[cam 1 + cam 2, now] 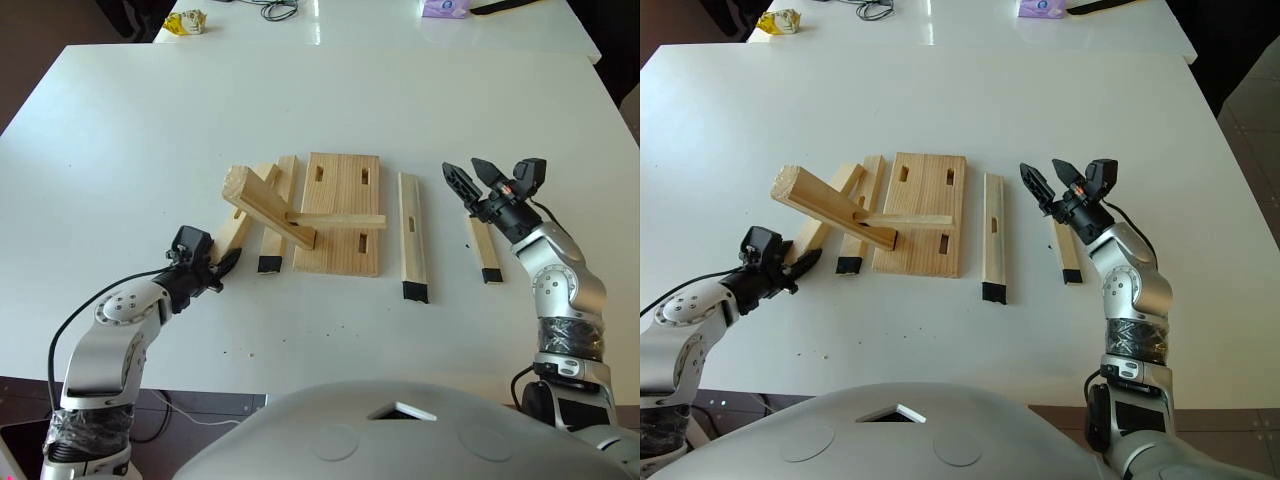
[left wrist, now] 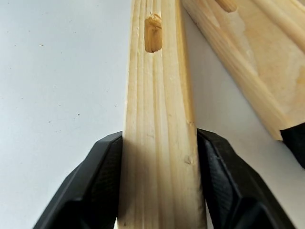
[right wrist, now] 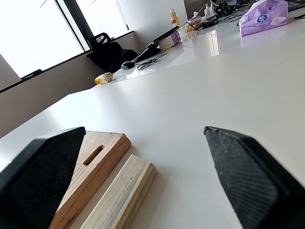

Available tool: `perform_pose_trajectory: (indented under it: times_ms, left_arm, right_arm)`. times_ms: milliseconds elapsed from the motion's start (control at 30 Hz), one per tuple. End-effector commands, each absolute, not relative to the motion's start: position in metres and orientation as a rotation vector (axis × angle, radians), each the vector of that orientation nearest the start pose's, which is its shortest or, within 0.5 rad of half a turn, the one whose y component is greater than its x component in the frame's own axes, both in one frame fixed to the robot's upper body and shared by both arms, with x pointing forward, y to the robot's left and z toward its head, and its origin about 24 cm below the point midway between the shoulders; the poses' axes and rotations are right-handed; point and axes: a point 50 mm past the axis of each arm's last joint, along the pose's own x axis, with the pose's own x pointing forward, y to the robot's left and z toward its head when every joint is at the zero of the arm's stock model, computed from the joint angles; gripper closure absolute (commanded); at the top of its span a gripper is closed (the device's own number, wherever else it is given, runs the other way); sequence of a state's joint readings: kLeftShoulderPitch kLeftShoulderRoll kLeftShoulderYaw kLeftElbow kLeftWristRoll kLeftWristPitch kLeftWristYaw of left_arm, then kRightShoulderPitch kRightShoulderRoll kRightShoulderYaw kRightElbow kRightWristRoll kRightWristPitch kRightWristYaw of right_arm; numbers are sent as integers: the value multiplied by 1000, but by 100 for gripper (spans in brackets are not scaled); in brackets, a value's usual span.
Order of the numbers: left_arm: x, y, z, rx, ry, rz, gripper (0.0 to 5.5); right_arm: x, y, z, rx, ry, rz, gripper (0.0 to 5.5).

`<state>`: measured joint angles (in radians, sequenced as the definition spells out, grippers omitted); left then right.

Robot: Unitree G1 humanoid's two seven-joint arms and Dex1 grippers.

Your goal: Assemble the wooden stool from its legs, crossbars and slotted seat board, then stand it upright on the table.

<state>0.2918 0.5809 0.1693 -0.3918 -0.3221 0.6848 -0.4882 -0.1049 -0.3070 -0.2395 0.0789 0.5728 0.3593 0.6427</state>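
The slotted seat board (image 1: 340, 213) lies flat in the middle of the white table (image 1: 140, 130). A leg (image 1: 262, 205) joined to a crossbar (image 1: 338, 219) rests tilted over the board's left edge. Under it lie two more legs; my left gripper (image 1: 222, 265) is shut on the near end of the leftmost leg (image 2: 157, 95), one finger on each side. Another leg (image 1: 412, 236) with a black foot lies right of the board. My right gripper (image 1: 465, 170) hangs open above the table, over the far end of a short wooden piece (image 1: 485, 250).
A second table stands behind, carrying a yellow object (image 1: 186, 22), cables and a purple tissue pack (image 1: 445, 8). Bare table surface stretches on the far side and at the left. The near table edge runs just in front of both arms.
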Motion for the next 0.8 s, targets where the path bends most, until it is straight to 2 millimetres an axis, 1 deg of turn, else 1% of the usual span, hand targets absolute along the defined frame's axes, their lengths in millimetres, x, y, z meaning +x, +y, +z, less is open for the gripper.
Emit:
perform_pose_trajectory:
  times_ms: [33,133,233,333,467,533,633,733,800]
  left_arm:
    - [188,252,57,89,571,-367,333]
    - [192,251,61,-1,530,-363,333]
    - [199,252,70,-131,446,-312,333]
    - [209,255,83,-241,338,-271,333]
    - [223,254,110,-338,158,-273,333]
    - [226,254,126,-358,63,-284,333]
    - [231,256,152,-342,-66,-323,333]
    - [236,251,190,-264,-207,-422,333]
    - [237,247,213,-208,-295,-502,333]
  right_arm:
    - [262,-219,58,373,105,479,92]
    - [262,-219,57,368,114,483,92]
    - [263,-220,57,358,121,487,92]
    - [267,-222,59,343,123,494,92]
    - [277,-221,70,314,106,531,92]
    - [283,-221,79,293,89,560,92]
    - [294,-222,100,277,48,600,92]
    - [309,-218,135,364,-41,639,92]
    - [315,-209,160,413,-89,702,92]
